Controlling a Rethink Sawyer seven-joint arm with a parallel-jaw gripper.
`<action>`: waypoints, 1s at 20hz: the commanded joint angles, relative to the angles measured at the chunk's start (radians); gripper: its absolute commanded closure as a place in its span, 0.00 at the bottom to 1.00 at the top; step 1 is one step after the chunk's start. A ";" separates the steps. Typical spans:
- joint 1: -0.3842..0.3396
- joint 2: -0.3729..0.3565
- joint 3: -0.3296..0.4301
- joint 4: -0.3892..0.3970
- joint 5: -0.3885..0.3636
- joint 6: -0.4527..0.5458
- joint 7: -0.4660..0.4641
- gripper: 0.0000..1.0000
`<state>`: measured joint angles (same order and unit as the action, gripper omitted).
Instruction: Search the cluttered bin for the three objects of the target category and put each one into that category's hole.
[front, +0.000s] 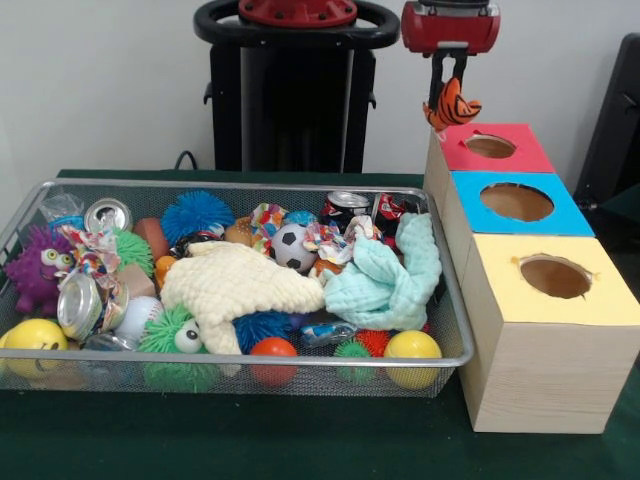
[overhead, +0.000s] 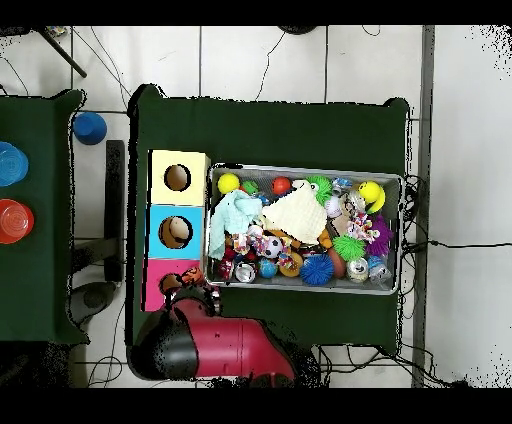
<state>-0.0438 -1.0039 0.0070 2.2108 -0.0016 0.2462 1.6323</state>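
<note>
One wire mesh bin (front: 455, 300). Three wooden boxes, one hole each: red-topped (front: 525, 150), blue-topped (front: 575, 205), yellow-topped (front: 610, 290). Two waffle-weave cloths: cream (front: 240, 285), mint (front: 385, 285). One soccer ball (front: 292, 246). One orange striped plush tiger (front: 452, 105). At least three drink cans; remaining items too cluttered to count.

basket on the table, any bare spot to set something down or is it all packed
The wire basket is packed edge to edge: balls, cans, a cream cloth and a mint cloth cover its floor. Bare room lies outside it: the green tablecloth along the basket's front rim, and the strip behind it. On the right, three boxes crowd it, with the gripper holding a striped plush above the red one.
</note>
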 joint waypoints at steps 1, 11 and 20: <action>0.034 0.067 -0.039 -0.046 0.064 -0.088 0.263 1.00; 0.119 0.105 -0.079 -0.058 0.123 -0.113 0.280 1.00; 0.179 0.126 -0.113 -0.082 0.174 -0.105 0.272 1.00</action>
<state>0.1210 -0.9182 -0.0898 2.2041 0.0977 0.1857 1.6339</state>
